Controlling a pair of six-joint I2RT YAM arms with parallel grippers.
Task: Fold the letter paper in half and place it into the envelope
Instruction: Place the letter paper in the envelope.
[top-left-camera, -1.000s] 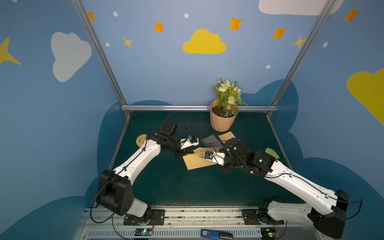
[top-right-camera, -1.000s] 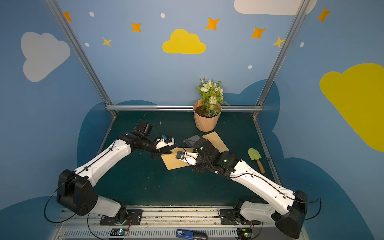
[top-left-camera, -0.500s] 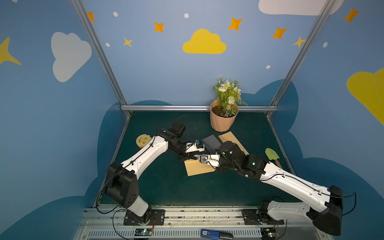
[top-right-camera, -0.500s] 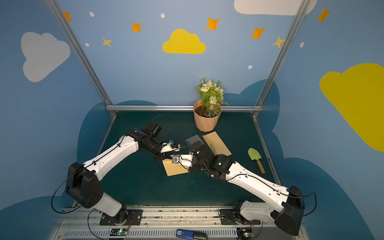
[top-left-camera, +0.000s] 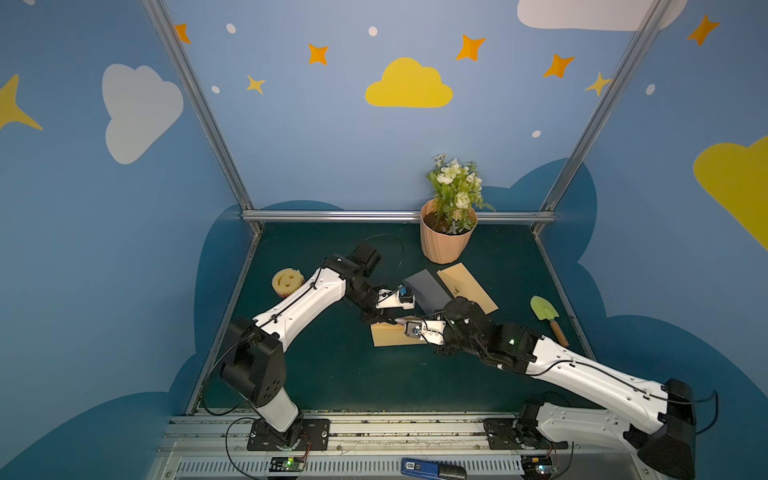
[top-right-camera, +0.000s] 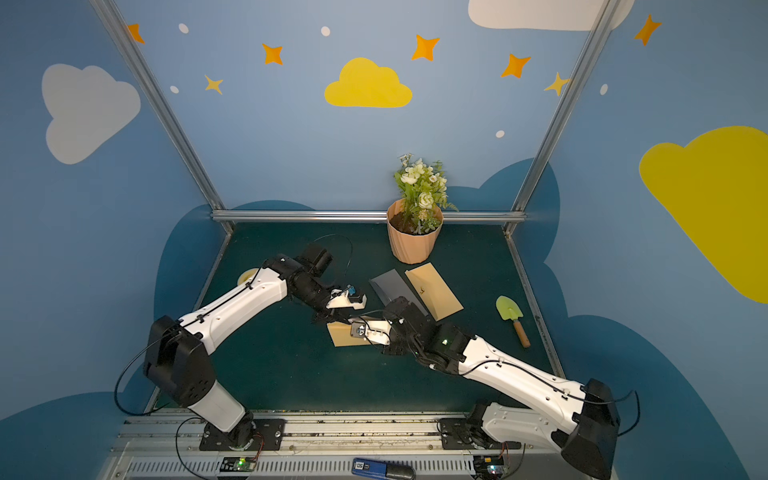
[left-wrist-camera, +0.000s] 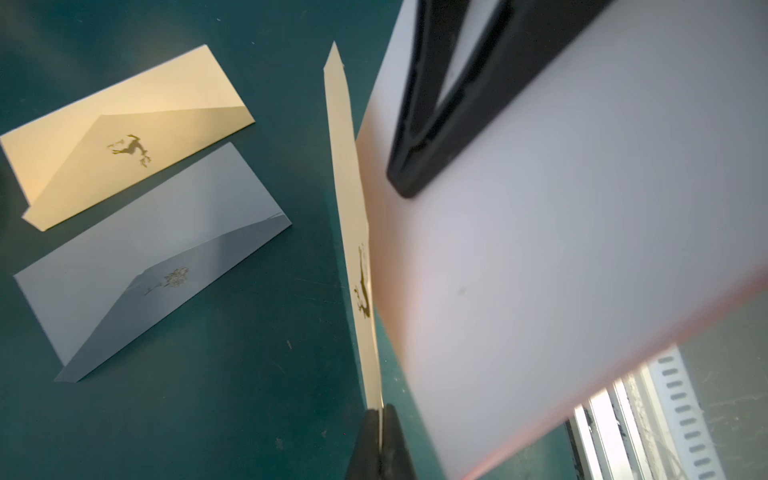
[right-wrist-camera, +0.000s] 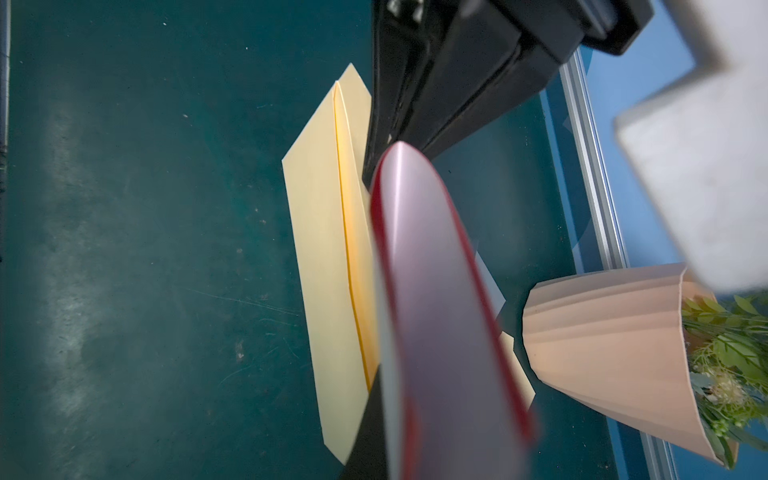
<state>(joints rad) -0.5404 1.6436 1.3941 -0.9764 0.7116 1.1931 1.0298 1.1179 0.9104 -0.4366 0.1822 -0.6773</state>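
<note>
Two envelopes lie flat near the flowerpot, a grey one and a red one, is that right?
Not quite. Beside the grey envelope lies a tan envelope, not a red one; a top view shows both flat near the flowerpot.

Your letter paper (right-wrist-camera: 432, 311) fills the middle of the frame, close and blurred. It is folded, with the rounded crease pointing away and a red edge along each side. The right gripper (right-wrist-camera: 386, 457) pinches its near end, and only one dark finger (right-wrist-camera: 365, 432) shows.

Just beside the paper, the cream envelope (right-wrist-camera: 320, 249) is held above the green mat (right-wrist-camera: 145, 249), its mouth a thin yellow slit. You cannot tell whether paper and envelope touch.

The left gripper (right-wrist-camera: 386, 124), black and closed, reaches to the envelope's far end next to the crease. A peach flowerpot (right-wrist-camera: 602, 345) stands by the metal rail (right-wrist-camera: 590, 166).
</note>
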